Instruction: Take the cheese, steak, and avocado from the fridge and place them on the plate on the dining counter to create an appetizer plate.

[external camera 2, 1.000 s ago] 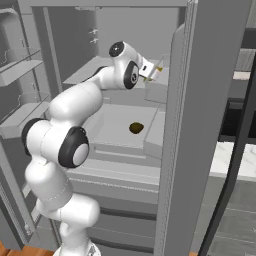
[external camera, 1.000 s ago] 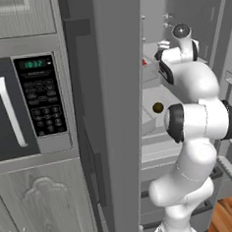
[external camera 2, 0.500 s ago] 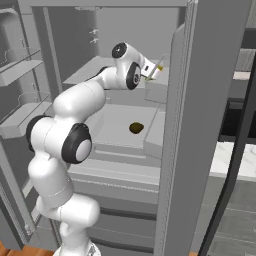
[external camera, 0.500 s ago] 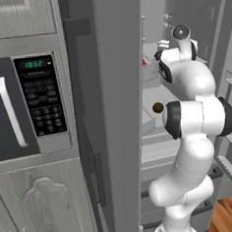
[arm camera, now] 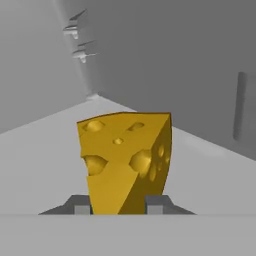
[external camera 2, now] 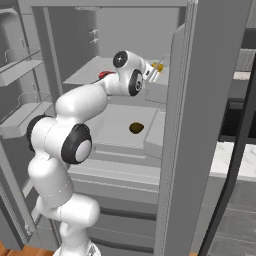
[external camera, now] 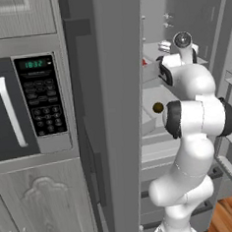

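The yellow cheese (arm camera: 125,160) with holes stands upright on an upper shelf of the open fridge (external camera 2: 210,100). My gripper (arm camera: 118,207) is shut on it, one fingertip (arm camera: 81,207) pressed against each side of its base. From the right base camera the cheese (external camera 2: 158,66) shows at the tip of the gripper (external camera 2: 154,71), near the shelf's right end. The red steak (external camera 2: 104,75) lies on the same shelf, behind my forearm. The dark avocado (external camera 2: 136,128) rests one shelf lower, and the avocado (external camera: 157,107) also shows beside my elbow. The plate is out of view.
The fridge's grey door (external camera: 122,112) stands edge-on left of the arm, with a black microwave (external camera: 37,94) beyond it. Door bins (external camera 2: 27,70) hang on the left. A strip of white marble counter (external camera 2: 227,162) lies to the right.
The jaws have closed from wide open onto the cheese. The wrist is lower, and the food has hardly moved.
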You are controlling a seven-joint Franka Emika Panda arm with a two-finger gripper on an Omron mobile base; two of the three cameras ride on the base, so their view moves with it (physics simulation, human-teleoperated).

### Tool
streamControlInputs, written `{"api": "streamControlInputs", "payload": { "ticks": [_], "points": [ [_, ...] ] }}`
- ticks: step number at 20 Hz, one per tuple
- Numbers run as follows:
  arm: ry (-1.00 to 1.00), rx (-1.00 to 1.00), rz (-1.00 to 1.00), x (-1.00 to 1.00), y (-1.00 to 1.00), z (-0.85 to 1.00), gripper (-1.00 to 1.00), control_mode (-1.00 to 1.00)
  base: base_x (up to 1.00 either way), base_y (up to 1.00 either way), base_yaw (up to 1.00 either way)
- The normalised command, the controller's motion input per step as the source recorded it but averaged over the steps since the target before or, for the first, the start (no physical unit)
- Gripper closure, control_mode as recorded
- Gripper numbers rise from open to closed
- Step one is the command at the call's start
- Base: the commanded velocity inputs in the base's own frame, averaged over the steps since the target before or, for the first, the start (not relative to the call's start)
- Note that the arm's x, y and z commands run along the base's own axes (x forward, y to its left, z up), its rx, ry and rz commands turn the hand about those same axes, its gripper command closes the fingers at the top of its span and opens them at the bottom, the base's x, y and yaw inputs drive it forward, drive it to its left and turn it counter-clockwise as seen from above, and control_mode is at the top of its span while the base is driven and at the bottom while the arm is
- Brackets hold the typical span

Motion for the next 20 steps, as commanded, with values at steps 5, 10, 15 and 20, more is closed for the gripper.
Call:
{"api": "streamControlInputs", "payload": {
  "ticks": [5,10,15,20],
  "points": [
    [0.02,0.00,0.00,0.05,-0.01,0.00,1.00,-1.00,0.00,0.00,0.00],
    [0.19,0.00,0.00,-0.26,0.08,0.00,1.00,-1.00,0.00,0.00,0.00],
    [0.15,-0.03,0.00,-0.84,0.51,0.05,1.00,-1.00,0.00,0.00,0.00],
    [-0.02,-0.07,0.04,-1.00,0.69,0.00,1.00,-1.00,0.00,0.00,0.00]
  ]
}}
